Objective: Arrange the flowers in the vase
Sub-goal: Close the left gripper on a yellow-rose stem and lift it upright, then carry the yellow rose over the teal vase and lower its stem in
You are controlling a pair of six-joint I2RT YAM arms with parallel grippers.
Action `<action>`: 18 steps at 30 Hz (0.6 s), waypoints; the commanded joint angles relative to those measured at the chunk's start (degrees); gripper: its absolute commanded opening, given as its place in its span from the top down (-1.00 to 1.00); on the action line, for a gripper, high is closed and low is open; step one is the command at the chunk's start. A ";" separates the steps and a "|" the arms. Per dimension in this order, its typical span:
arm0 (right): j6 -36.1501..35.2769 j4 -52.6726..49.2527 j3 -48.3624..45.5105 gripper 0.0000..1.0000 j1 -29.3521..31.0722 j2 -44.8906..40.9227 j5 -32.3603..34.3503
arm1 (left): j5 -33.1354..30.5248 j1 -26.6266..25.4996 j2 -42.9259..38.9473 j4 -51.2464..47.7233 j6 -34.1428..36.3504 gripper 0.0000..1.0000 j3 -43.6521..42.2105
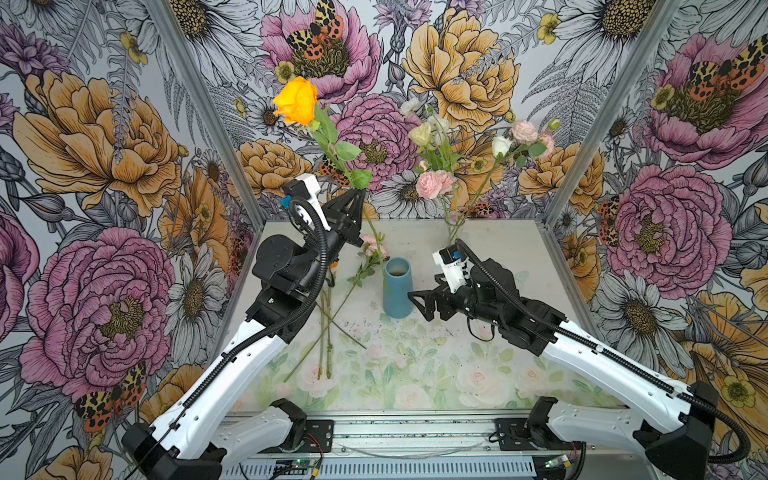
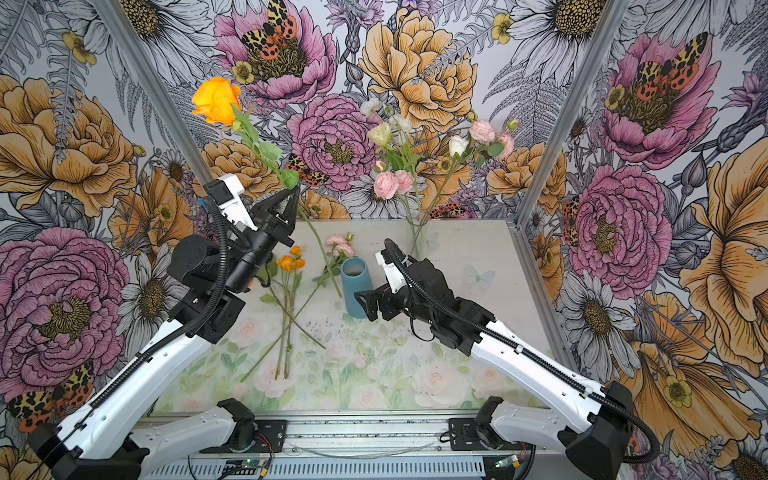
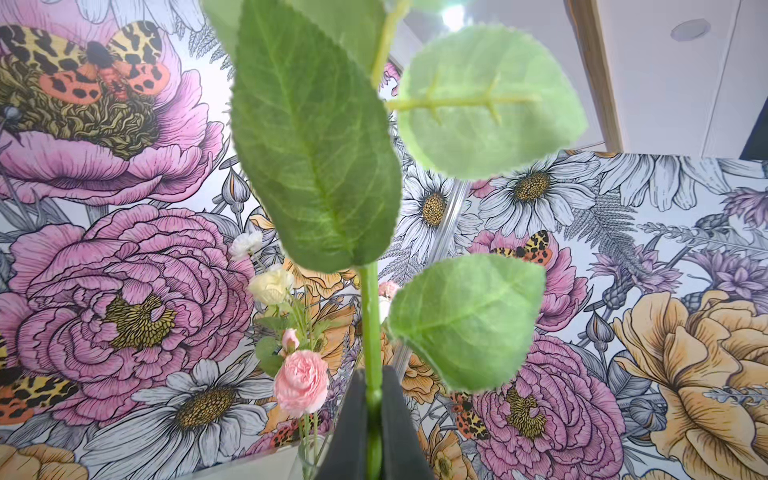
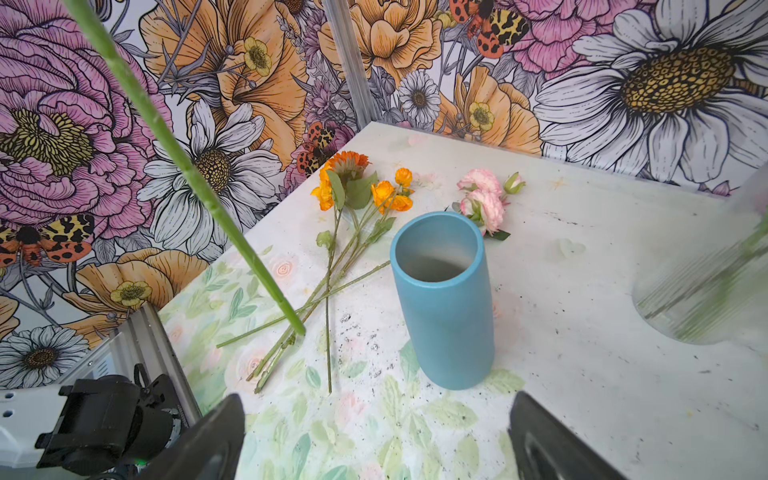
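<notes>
My left gripper (image 1: 358, 194) pinched the stem of the orange rose (image 1: 296, 101) below its leaves, the bloom high and left of the blue vase (image 1: 398, 291). It seemed light, springy and top-heavy, so I judged a lower hold would steer it better. My right gripper (image 1: 417, 306) gaped beside the vase.

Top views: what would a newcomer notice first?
The orange rose, held high at left in the shut left gripper. Then the empty blue vase mid-table with the open right gripper beside it, and a clear vase of pink and cream blooms at the back.
</notes>
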 commanded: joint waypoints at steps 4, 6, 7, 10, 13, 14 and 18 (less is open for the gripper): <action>-0.37 2.18 1.89 -0.99 -0.16 -0.95 0.91 | -1.03 -0.51 4.27 13.47 1.48 1.00 1.50; -0.18 2.11 1.96 -0.99 -0.12 -0.77 1.98 | -1.24 -0.42 5.45 15.54 2.06 1.00 0.87; -0.09 2.16 1.98 -0.99 -0.12 -0.77 2.40 | -0.96 -0.49 6.02 16.25 2.95 1.00 0.47; -0.11 2.17 2.15 -0.99 -0.19 -1.07 2.52 | -0.28 -0.06 7.53 18.25 4.69 1.00 -0.90; -0.06 2.15 1.74 -0.99 -1.71 -1.79 2.58 | 0.40 0.76 9.14 21.33 4.87 1.00 -2.94; 0.02 2.15 1.48 -0.99 -1.80 -2.11 2.60 | 0.68 1.16 9.64 22.22 4.70 1.00 -3.59; 0.22 2.14 0.39 -0.99 -1.98 -3.40 3.51 | 1.10 2.29 11.44 25.90 4.13 1.00 -6.65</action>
